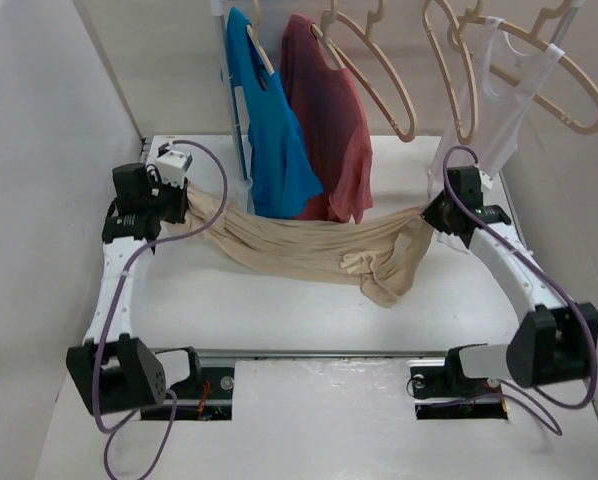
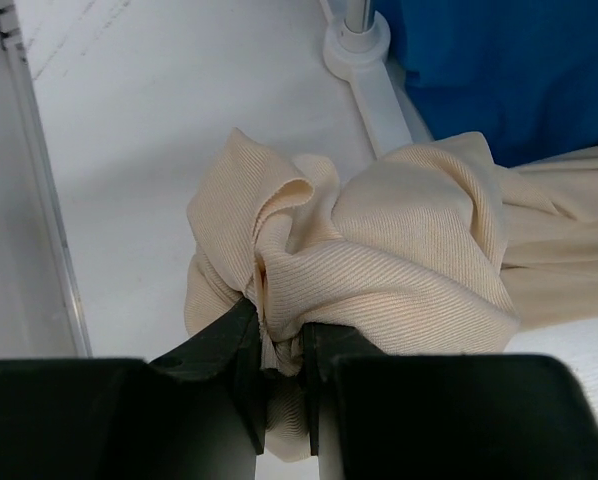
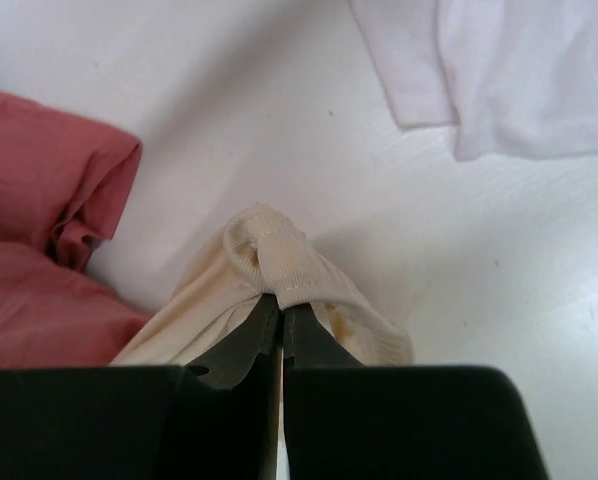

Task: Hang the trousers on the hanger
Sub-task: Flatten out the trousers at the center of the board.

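White table (image 1: 279, 315); pale walls (image 1: 39, 150) enclose it.

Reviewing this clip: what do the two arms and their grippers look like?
The left arm and right arm have white links, chunky black joint housings, and a purple cable looping alongside each. The left gripper and right gripper are matte black: blocky bodies, tapering fingers.

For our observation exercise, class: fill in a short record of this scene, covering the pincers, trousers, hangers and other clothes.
left pincer: shut on trousers, one bunched end
right pincer: shut on the other end
trousers: strung between the pincers, middle sagging
hangers: several empty, at the back
other clothes: blue shirt, red T-shirt, white vest, all hanging
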Tool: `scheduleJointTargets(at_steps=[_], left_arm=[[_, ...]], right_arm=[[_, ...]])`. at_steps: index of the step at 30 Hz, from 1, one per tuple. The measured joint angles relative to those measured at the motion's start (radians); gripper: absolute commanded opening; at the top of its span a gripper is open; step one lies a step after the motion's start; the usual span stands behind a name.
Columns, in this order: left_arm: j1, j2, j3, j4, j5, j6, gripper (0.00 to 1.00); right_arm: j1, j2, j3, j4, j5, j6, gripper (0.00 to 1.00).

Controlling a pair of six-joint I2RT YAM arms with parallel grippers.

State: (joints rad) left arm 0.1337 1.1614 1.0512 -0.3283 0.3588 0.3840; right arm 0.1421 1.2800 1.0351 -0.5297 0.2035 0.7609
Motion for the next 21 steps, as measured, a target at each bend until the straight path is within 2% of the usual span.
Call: scheduleJointTargets(at_steps=[3, 4, 5, 6, 7, 8, 9, 10, 11, 12, 16, 21], left_arm=[[-0.001, 0.121, 0.09, -0.021, 0.023, 0.0, 0.11], [-0.002, 0.172, 0.135, -0.032, 0.032, 0.0, 0.19], [-0.003, 0.217, 0.178, -0.039, 0.039, 0.0, 0.27], [-0.003, 0.266, 0.223, -0.04, 0.047, -0.001, 0.37], [-0.004, 0.307, 0.258, -0.037, 0.053, -0.001, 0.48], [-0.005, 0.341, 0.281, -0.031, 0.057, 0.0, 0.7], [-0.005, 0.364, 0.292, -0.025, 0.061, 0.0, 0.83], [-0.005, 0.378, 0.293, -0.019, 0.065, 0.003, 0.96], [-0.005, 0.389, 0.293, -0.022, 0.066, 0.001, 1.0], [-0.005, 0.397, 0.293, -0.023, 0.066, -0.005, 1.0], [-0.002, 0.399, 0.28, -0.017, 0.048, 0.013, 1.0], [0.014, 0.29, 0.172, -0.016, 0.011, 0.104, 1.0]], right_arm=[[-0.002, 0.129, 0.059, 0.039, 0.0, -0.036, 0.0], [0.004, 0.172, 0.08, 0.048, 0.0, -0.046, 0.04], [0.007, 0.212, 0.095, 0.058, 0.001, -0.056, 0.29], [0.011, 0.249, 0.105, 0.067, -0.001, -0.061, 0.48], [0.013, 0.281, 0.115, 0.07, -0.001, -0.077, 0.64], [0.016, 0.31, 0.122, 0.073, -0.009, -0.091, 0.75], [0.016, 0.336, 0.132, 0.071, -0.019, -0.106, 0.89], [0.017, 0.362, 0.147, 0.063, -0.029, -0.122, 0.89], [0.019, 0.385, 0.165, 0.05, -0.032, -0.142, 0.9], [0.022, 0.411, 0.188, 0.034, -0.038, -0.159, 0.94], [0.032, 0.418, 0.202, -0.018, -0.04, -0.195, 0.94], [0.036, 0.187, 0.018, -0.068, -0.1, -0.177, 0.93]])
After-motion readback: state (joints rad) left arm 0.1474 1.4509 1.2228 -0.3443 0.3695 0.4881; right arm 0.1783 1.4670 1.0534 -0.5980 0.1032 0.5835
